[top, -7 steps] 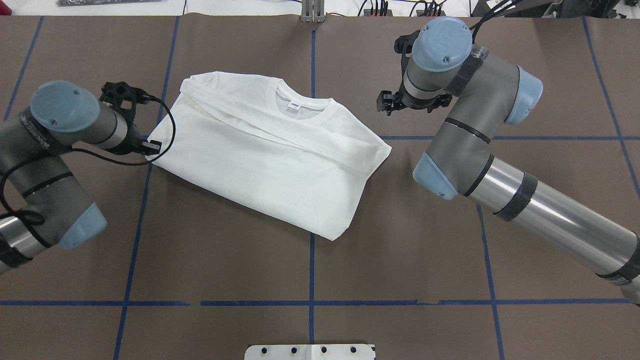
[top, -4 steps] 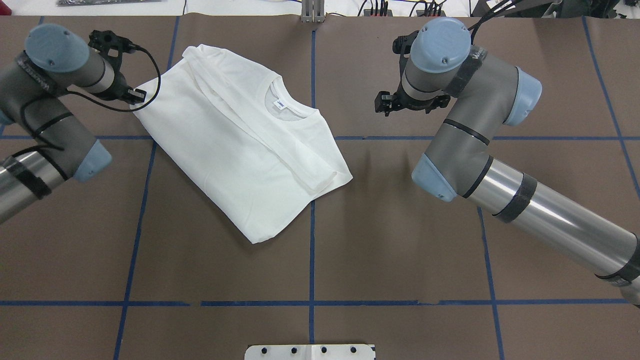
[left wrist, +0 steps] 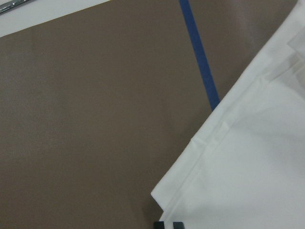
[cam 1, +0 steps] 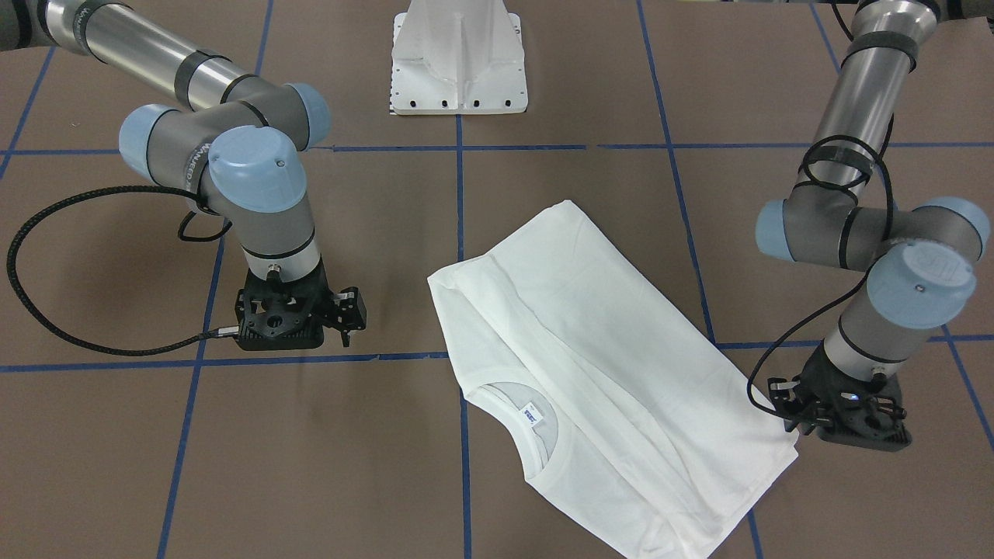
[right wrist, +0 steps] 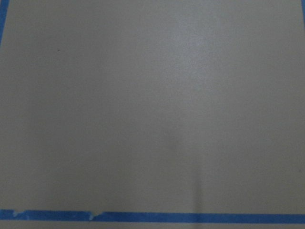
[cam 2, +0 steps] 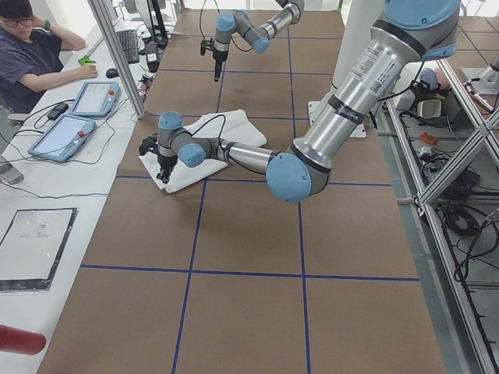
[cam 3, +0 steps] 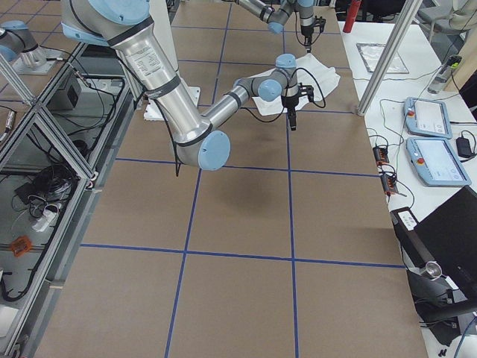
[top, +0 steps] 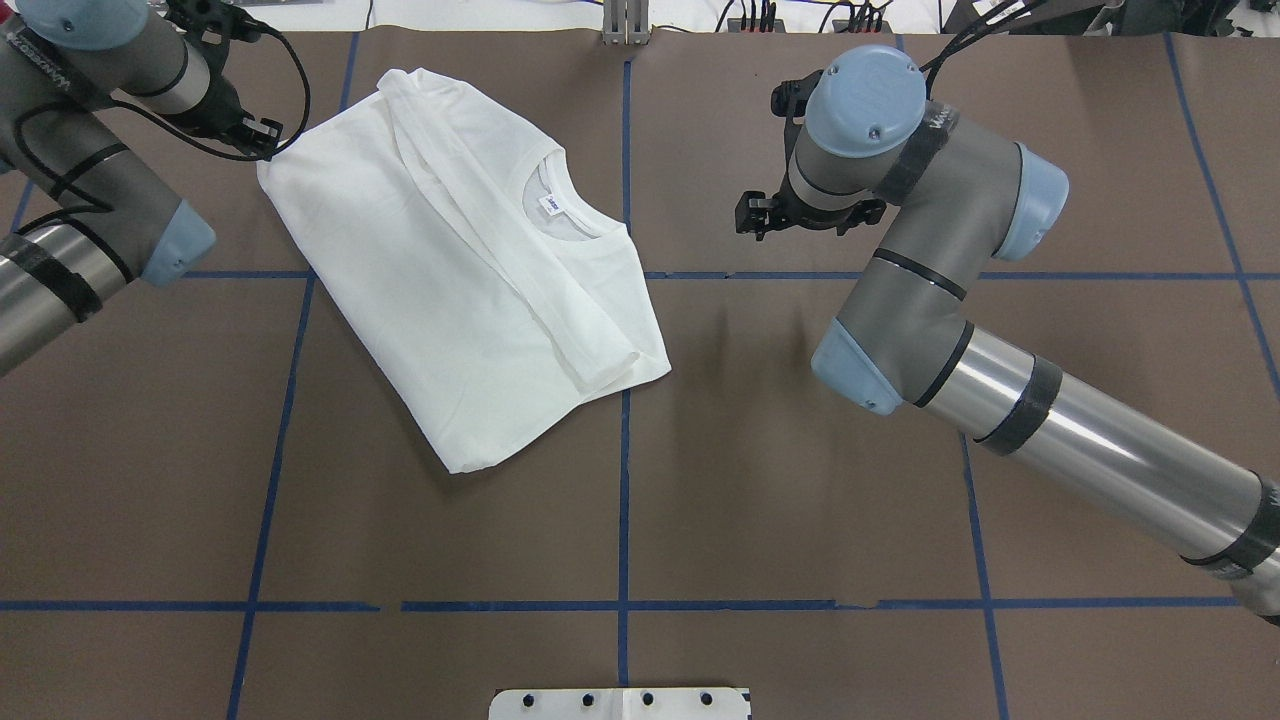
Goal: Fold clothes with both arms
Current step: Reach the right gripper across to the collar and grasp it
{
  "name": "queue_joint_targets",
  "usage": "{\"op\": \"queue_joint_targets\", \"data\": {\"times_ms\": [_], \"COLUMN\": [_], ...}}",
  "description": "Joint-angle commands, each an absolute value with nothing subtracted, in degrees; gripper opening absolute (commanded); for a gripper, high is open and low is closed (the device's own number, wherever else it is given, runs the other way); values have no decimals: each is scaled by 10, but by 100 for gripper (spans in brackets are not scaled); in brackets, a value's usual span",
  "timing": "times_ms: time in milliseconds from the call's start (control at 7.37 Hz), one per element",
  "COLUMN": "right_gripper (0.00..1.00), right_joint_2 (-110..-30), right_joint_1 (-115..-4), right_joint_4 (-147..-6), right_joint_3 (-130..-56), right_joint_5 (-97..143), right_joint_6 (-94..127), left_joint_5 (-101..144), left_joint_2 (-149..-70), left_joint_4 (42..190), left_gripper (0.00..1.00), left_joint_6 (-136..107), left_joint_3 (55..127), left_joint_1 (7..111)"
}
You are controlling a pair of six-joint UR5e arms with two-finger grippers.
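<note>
The clothes are one white folded T-shirt (top: 450, 270), lying flat and slanted on the brown table with the collar and small neck label (top: 551, 206) facing up. My left gripper (top: 265, 138) is at the shirt's far-left corner and is opening there. In the left wrist view the black fingertips (left wrist: 167, 224) are slightly apart at the cloth corner (left wrist: 164, 200). From the front the same gripper (cam 1: 788, 423) touches the shirt (cam 1: 606, 373) at its edge. My right gripper (top: 752, 215) hangs over bare table to the right of the shirt, apart from it, open and holding nothing.
Blue tape lines cross the brown table cover. The white pedestal (cam 1: 458, 58) stands at the robot's side. The table's far edge runs close behind my left gripper. A person (cam 2: 35, 54) sits at a side desk with tablets (cam 2: 74, 136).
My left gripper has pulled the shirt corner toward the far left. The shirt slid left and turned with it. The right arm shifted slightly left.
</note>
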State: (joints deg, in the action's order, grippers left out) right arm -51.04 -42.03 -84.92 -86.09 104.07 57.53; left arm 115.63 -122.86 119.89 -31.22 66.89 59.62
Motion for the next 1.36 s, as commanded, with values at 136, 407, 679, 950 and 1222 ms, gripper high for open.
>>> {"op": "queue_joint_targets", "data": {"times_ms": [136, 407, 679, 950, 1222], "right_gripper": [99, 99, 94, 82, 77], "right_joint_2": [-425, -361, -313, -309, -308], "right_joint_1": [-365, -341, -327, -312, -312], "right_joint_4": [-845, -718, -705, -703, -649], "right_joint_3": [-791, -646, -585, -584, -560], "right_joint_5": [977, 942, 907, 875, 874], "right_joint_6": [675, 700, 692, 684, 684], "left_joint_5": [1181, 1181, 1181, 1182, 1182], "left_joint_2": [-1190, -1189, -1187, -1187, -1187], "left_joint_4": [1201, 1201, 1202, 1203, 1203], "left_gripper": [100, 100, 100, 100, 100], "left_joint_6": [-333, -359, -361, -361, -361], "left_joint_3": [732, 740, 740, 740, 740], "left_joint_1": [597, 594, 592, 590, 590]}}
